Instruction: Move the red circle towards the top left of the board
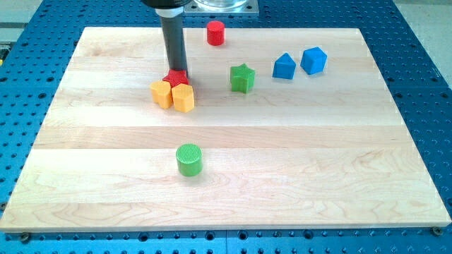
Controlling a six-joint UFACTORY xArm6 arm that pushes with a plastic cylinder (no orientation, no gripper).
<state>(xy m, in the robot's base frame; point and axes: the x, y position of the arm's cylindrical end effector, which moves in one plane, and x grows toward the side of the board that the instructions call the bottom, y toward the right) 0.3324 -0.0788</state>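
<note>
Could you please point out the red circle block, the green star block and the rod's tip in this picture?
red circle block (215,32), camera view, on its side wall.
green star block (241,78), camera view, on its front face.
my tip (176,71), camera view, on the rod's very end, against a red block behind the yellow blocks.

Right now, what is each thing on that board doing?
my tip: on the red block, above the yellow pair.
red circle: upright, alone, top edge.
red block: touching yellow blocks.
yellow blocks: side by side.
green star: alone.
blue blocks: close, apart.
green cylinder: upright, alone.
</note>
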